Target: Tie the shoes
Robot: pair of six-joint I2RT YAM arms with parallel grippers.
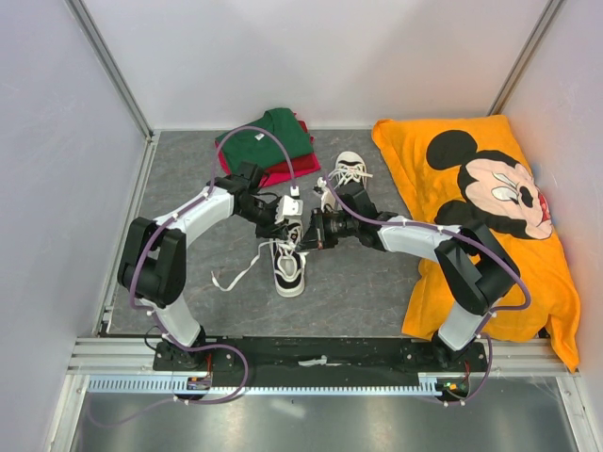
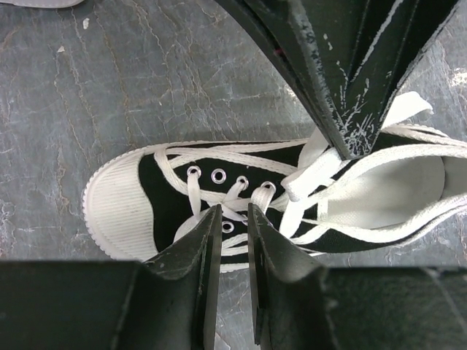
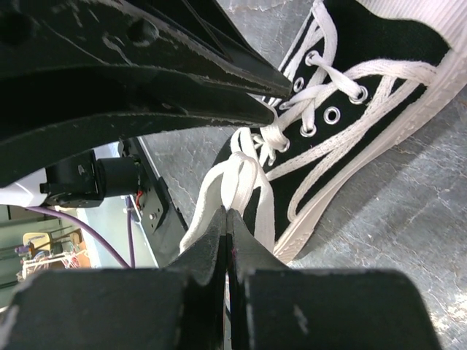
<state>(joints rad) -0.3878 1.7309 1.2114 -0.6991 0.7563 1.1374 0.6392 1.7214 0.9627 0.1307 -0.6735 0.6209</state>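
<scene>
Closest to my right wrist camera, the right gripper (image 3: pixel 228 219) is pinched fully closed on a doubled loop of flat white lace (image 3: pixel 239 179). The lace rises from a small black canvas sneaker with a white rubber sole (image 1: pixel 290 264). That shoe lies mid-table, its long axis running near to far, with the toe cap apparently away from me. The left gripper (image 2: pixel 232 222) hovers directly over its eyelets, fingers parted only a sliver, nothing visible between them. Both grippers crowd the tongue, nearly touching. A loose lace end (image 1: pixel 236 273) trails left across the grey table (image 1: pixel 377 282), nearer the left arm. The matching second sneaker (image 1: pixel 347 172) sits farther right. An orange cartoon-mouse cloth (image 1: pixel 490 282) borders the right side, so I judge pulling room lies near-left.
</scene>
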